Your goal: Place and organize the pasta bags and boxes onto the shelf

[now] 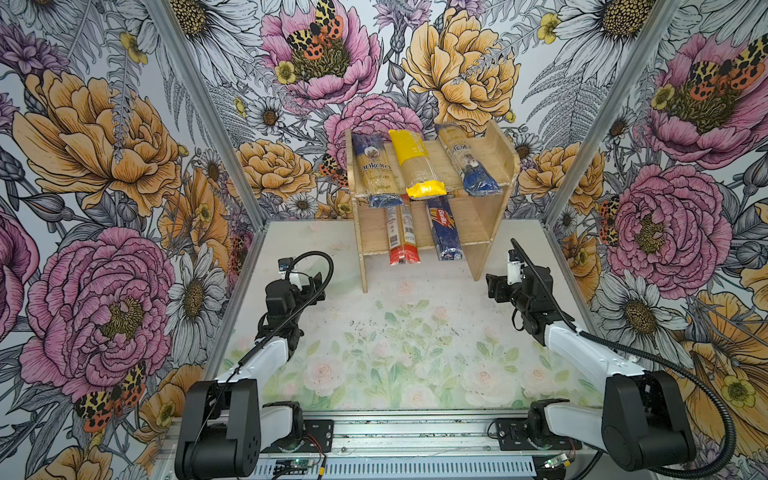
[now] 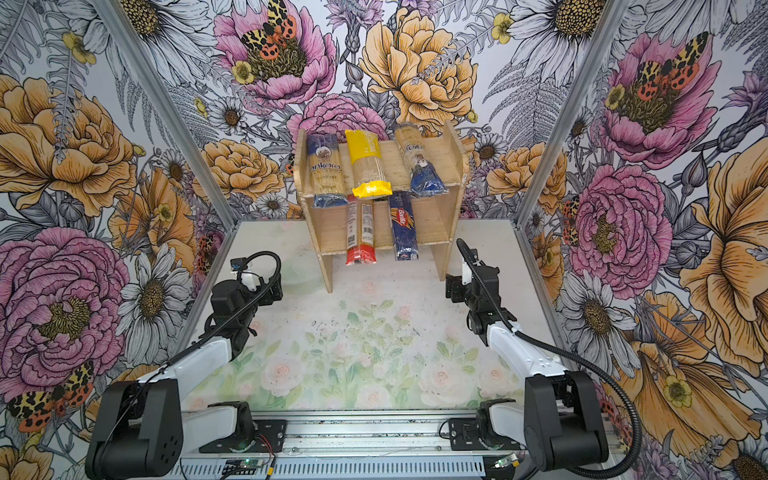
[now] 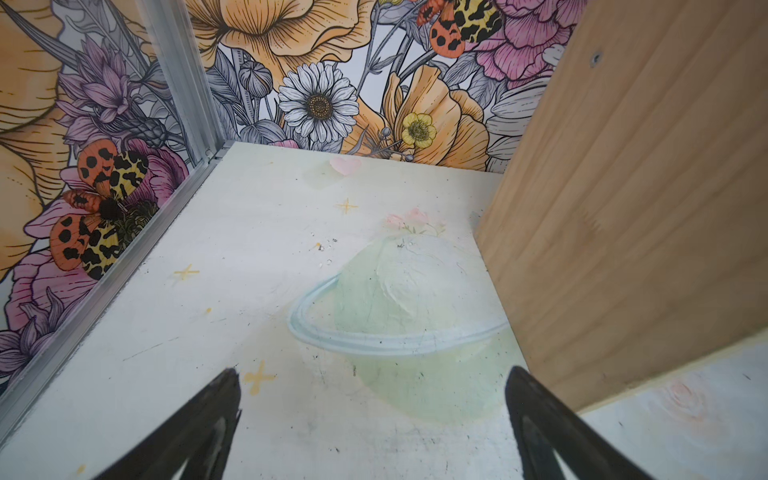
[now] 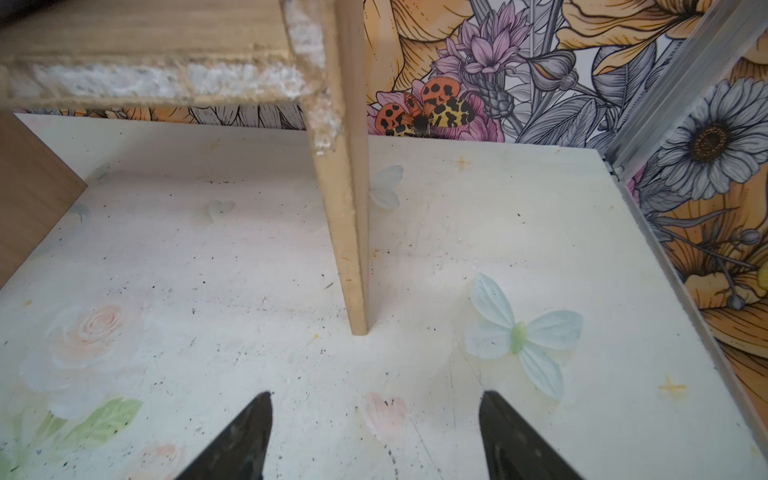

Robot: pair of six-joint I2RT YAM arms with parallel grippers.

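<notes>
shelf [image 1: 494,166]: light wood, two tiers, upright;
top tier: we see ankara bag [image 1: 374,166], yellow-ended bag [image 1: 415,162], slimmer blue-ended bag [image 1: 465,160] side by side;
lower tier: red-ended pack [image 1: 401,237], Barilla pack [image 1: 444,228], ends overhanging front

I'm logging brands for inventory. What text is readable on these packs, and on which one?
"ankara": blue-ended bag, top tier.
"Barilla": dark blue pack, lower tier.
Yellow bag, red-ended pack, slim blue bag: print too blurred to read.
</notes>
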